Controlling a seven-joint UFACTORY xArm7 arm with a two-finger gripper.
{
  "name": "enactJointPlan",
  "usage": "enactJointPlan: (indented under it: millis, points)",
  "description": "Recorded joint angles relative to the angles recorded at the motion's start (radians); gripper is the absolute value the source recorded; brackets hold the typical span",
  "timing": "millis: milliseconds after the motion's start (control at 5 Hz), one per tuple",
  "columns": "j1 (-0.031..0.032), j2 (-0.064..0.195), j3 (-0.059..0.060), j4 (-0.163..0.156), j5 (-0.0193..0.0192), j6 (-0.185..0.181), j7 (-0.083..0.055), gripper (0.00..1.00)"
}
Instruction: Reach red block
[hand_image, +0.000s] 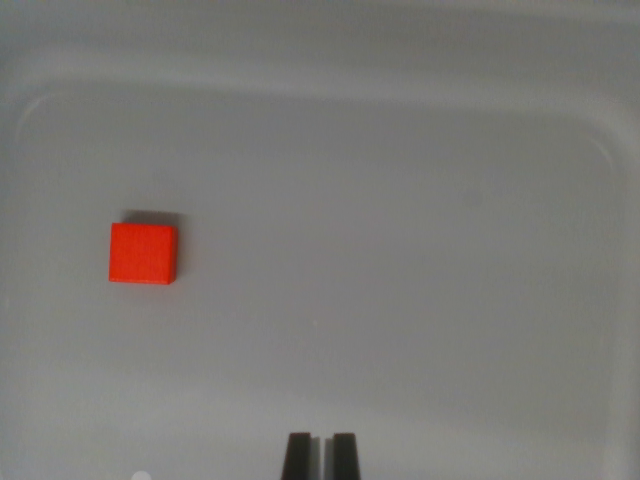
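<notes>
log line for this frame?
phase: approach | gripper: shut, empty | red block: on tray, wrist view's left of gripper, apart | contact: none

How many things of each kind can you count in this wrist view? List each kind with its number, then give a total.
Red block: 1
White tray: 1
Claw: 1
Total: 3

The red block (142, 254) looks like smooth, matt plastic, evenly coloured with no shine on its top face. It lies on a pale grey tray (400, 250) whose surface seems smooth plastic with a soft, dull sheen. The gripper (320, 456) shows dark, matt fingertips (297, 458).
</notes>
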Motion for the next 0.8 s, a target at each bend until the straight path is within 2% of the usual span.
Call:
enactJointPlan:
  millis: [200, 400, 600, 800]
  points:
    - [0.0032, 0.01, 0.003, -0.01, -0.0005, -0.02, 0.0, 0.0]
    - [0.0032, 0.01, 0.003, -0.01, -0.0005, -0.02, 0.0, 0.0]
    - [0.0073, 0.024, 0.006, -0.023, -0.001, -0.047, -0.001, 0.0]
    - [0.0073, 0.024, 0.006, -0.023, -0.001, -0.047, -0.001, 0.0]
